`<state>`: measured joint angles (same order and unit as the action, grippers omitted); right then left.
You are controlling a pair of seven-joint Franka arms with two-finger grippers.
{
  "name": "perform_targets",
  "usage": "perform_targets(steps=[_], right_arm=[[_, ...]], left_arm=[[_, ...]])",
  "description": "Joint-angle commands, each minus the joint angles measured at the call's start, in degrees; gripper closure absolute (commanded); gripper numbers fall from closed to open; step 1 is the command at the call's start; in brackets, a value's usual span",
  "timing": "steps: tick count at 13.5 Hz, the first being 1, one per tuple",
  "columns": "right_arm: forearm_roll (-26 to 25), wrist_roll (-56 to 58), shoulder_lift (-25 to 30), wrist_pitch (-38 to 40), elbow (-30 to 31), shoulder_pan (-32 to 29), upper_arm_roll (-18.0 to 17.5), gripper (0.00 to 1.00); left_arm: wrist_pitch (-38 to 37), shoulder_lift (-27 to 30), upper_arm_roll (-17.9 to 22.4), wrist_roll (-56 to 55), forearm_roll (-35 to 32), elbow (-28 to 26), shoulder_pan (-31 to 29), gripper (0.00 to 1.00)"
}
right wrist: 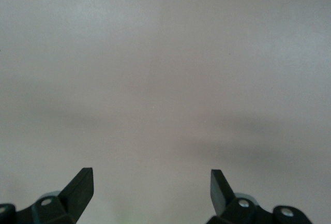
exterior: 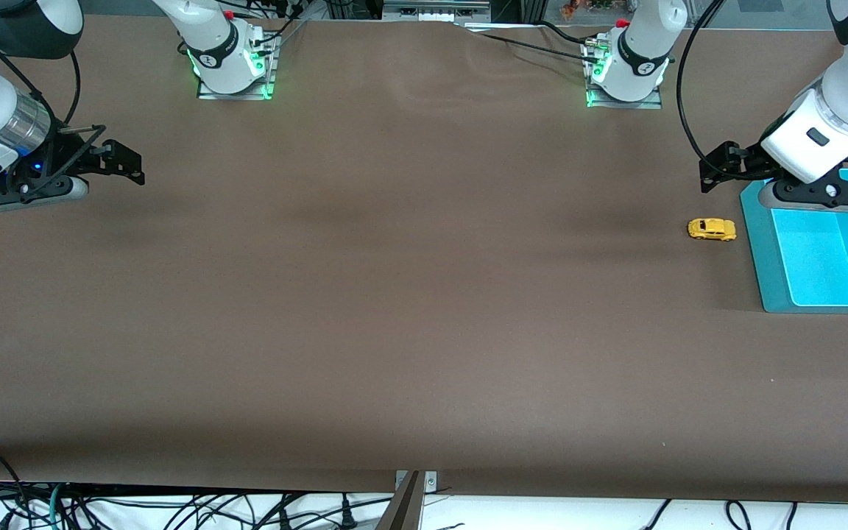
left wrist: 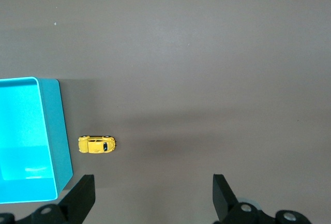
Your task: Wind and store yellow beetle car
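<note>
Front view: yellow beetle car [exterior: 712,230] on the brown desk [exterior: 394,309] near the left arm's end, just beside a teal tray [exterior: 762,258] at that edge; wide bare surface elsewhere. Left tool [exterior: 711,173] hangs spread above desk near car; right tool [exterior: 118,162] spread, waiting at its end.
Left wrist view: car [left wrist: 96,145] apart from tray wall [left wrist: 61,131], fingers [left wrist: 83,195] clear.
Right wrist view: only fingers [right wrist: 80,185] and desk.

car [exterior: 712,229] on table [exterior: 394,294] | just beside tray [exterior: 766,250], apart | toward left arm's end
</note>
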<state>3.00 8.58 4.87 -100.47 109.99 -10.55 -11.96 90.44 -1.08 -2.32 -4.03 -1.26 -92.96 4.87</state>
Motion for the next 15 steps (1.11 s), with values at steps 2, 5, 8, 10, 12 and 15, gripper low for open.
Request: perform_targets(steps=[2, 5, 8, 10, 12, 15], right_arm=[[1.0, 1.5, -0.1, 4.0, -2.7, -0.2, 0.4, 0.00], [1.0, 1.3, 0.0, 6.8, -4.1, -0.1, 1.4, 0.00], [0.6, 1.7, -0.4, 7.7, -4.1, -0.6, 1.9, 0.00], [0.5, 1.7, -1.0, 7.7, -4.1, -0.4, 1.9, 0.00], [0.6, 1.5, -1.2, 7.5, -4.1, -0.3, 1.5, 0.00], [1.0, 1.5, -1.2, 7.0, -4.3, -0.1, 1.3, 0.00]], left_arm=[[-1.1, -0.3, 0.2, 1.6, 0.1, 1.4, 0.2, 0.00], [-1.1, -0.3, 0.2, 1.6, 0.1, 1.4, 0.1, 0.00], [-1.1, -0.4, 0.2, 1.6, 0.1, 1.4, 0.1, 0.00], [-1.1, -0.5, 0.3, 1.9, 0.2, 1.4, 0.0, 0.00], [-1.2, -3.0, 0.3, 4.7, 0.5, 1.5, -0.3, 0.00], [-0.8, -5.3, 0.8, 9.3, 2.2, 1.3, -3.9, 0.00]])
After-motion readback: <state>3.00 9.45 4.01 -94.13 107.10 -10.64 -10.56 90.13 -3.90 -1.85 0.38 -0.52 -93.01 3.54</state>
